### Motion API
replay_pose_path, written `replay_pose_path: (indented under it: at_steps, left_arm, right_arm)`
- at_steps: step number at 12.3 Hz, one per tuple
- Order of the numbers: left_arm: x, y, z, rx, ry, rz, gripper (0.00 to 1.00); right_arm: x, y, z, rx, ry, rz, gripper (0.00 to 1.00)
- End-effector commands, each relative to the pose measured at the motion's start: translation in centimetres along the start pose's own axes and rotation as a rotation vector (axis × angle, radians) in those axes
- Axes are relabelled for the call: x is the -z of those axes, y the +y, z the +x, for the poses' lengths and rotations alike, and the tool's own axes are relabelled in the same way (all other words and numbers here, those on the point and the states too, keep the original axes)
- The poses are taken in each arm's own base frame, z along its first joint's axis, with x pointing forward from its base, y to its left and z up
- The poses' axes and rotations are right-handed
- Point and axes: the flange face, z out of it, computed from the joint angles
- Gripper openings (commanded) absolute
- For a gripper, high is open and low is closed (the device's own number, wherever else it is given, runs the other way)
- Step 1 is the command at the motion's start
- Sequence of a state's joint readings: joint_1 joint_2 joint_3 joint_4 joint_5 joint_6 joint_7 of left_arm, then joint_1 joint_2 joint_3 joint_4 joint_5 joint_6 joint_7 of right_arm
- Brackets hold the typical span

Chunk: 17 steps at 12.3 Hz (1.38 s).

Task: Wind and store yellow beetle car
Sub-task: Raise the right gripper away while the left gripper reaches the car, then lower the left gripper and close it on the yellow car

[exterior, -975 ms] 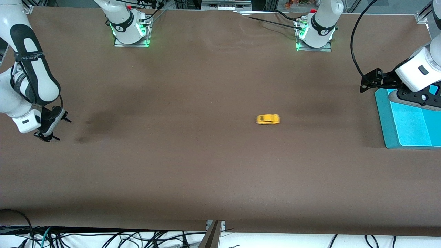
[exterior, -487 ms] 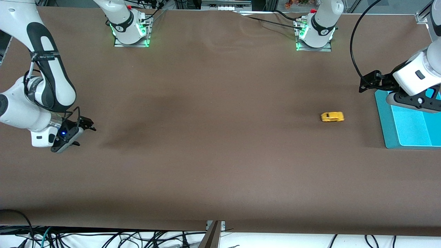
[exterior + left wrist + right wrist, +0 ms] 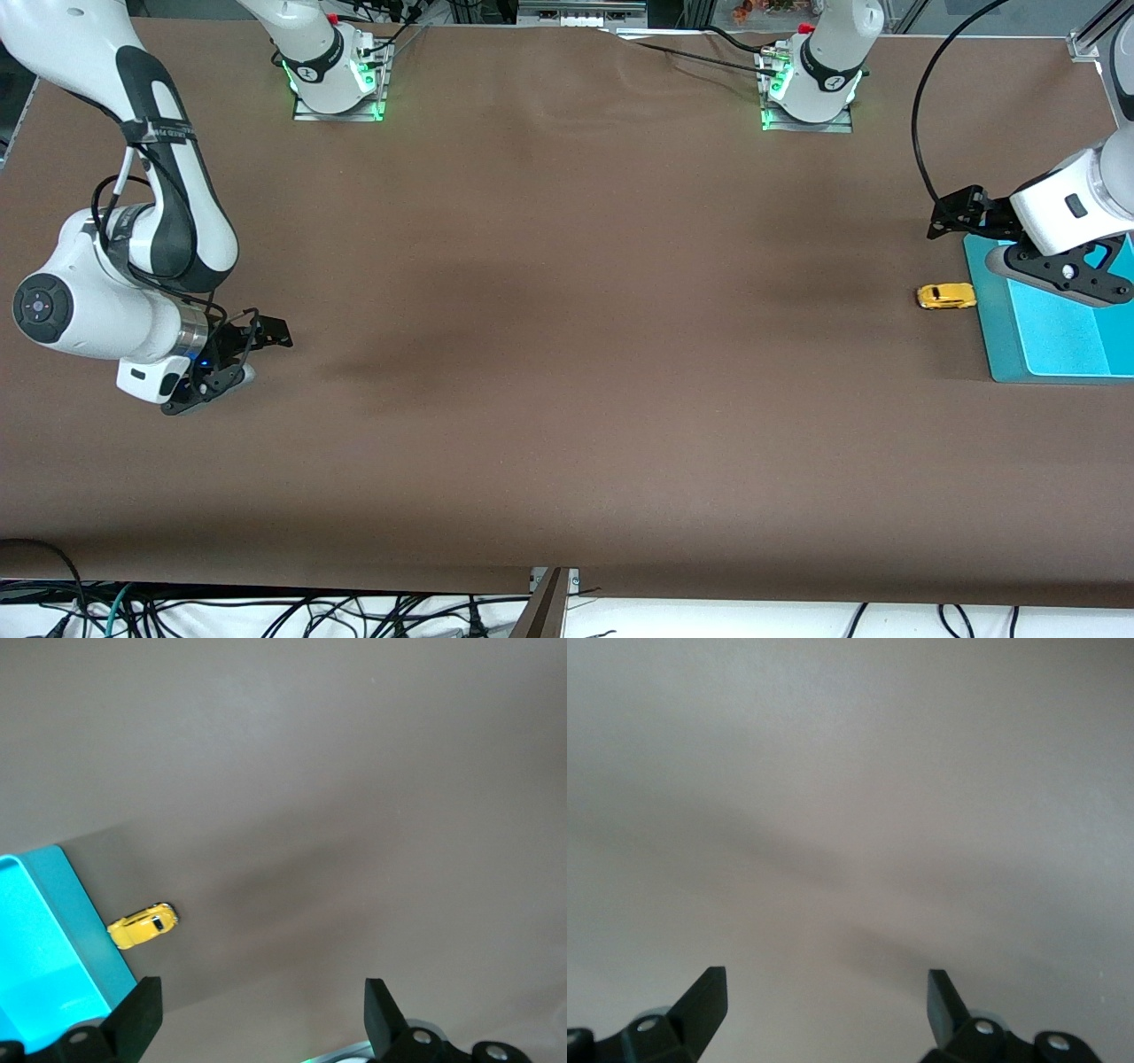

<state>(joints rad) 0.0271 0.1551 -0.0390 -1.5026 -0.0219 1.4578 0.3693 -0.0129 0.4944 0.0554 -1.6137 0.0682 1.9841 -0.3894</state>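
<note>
You have the yellow beetle car [image 3: 946, 296] sitting on its wheels on the brown table [image 3: 567, 354], at the left arm's end, just beside the outer wall of the turquoise tray [image 3: 983, 310]; from the front view you cannot tell whether its nose touches that wall, and in the left wrist view [image 3: 142, 926] it looks to be touching or very nearly so; it lies outside the tray, not in it, and nothing grips it.

Your left gripper [image 3: 952, 211] hangs above the table at the tray's corner that lies farther from the front camera, pointing nearly straight down; its jaws stand wide apart with nothing between them, as the left wrist view shows, where both fingertips [image 3: 142, 1010] frame bare tabletop and the car sits off to one side of them; the arm's white wrist body overhangs the tray.

Your right gripper [image 3: 257, 341] is well above the table at the right arm's end, well apart from the car; its jaws are also spread wide and hold nothing, and the right wrist view shows only plain brown surface between the fingertips [image 3: 709, 997]; the tray's inside shows bare turquoise floor where the left arm does not cover it.
</note>
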Motion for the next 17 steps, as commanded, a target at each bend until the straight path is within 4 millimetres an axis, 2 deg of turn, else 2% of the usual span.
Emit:
replay_pose_path:
  at_steps: [1,3,6,7,8,10,12,14,16,17]
  left_arm:
    - [-1.1,-1.5,-0.6,-0.153,-0.032,-0.029,1.00]
    - [-2.7,-4.1,-1.7,-0.221,-0.072,-0.028,1.00]
    - [-5.5,-7.4,-3.4,-0.313,-0.120,-0.059,1.00]
    - [-6.5,-8.1,-3.8,-0.326,-0.138,-0.065,1.00]
    - [-7.2,-9.4,-4.4,-0.322,-0.149,-0.058,1.00]
    - [-9.3,-10.4,-4.7,-0.470,-0.162,-0.057,1.00]
    - [-13.2,-12.1,-5.7,-0.578,-0.161,-0.085,1.00]
    - [-17.4,-14.0,-7.0,-0.729,-0.126,-0.086,1.00]
    - [-20.2,-16.1,-8.2,-0.887,-0.073,-0.050,1.00]
    - [-21.2,-16.4,-8.3,-0.945,-0.054,-0.022,1.00]
  right_arm:
    - [4.8,-1.7,1.0,-0.088,-0.042,-0.044,1.00]
    - [10.3,-3.1,0.0,-0.115,-0.005,-0.063,1.00]
    - [16.4,-4.2,-2.4,-0.099,0.035,-0.124,1.00]
    - [17.7,-4.0,-3.2,-0.098,0.036,-0.153,1.00]
    - [19.8,-3.9,-4.5,-0.116,0.054,-0.161,1.00]
    - [23.2,-2.3,-6.6,-0.157,0.110,-0.188,1.00]
    - [25.0,-0.2,-8.4,-0.207,0.144,-0.193,1.00]
    - [26.6,-0.8,-10.0,-0.207,0.145,-0.204,1.00]
    - [26.4,-1.1,-10.8,-0.218,0.107,-0.194,1.00]
    - [26.0,-1.4,-11.4,-0.239,0.056,-0.167,1.00]
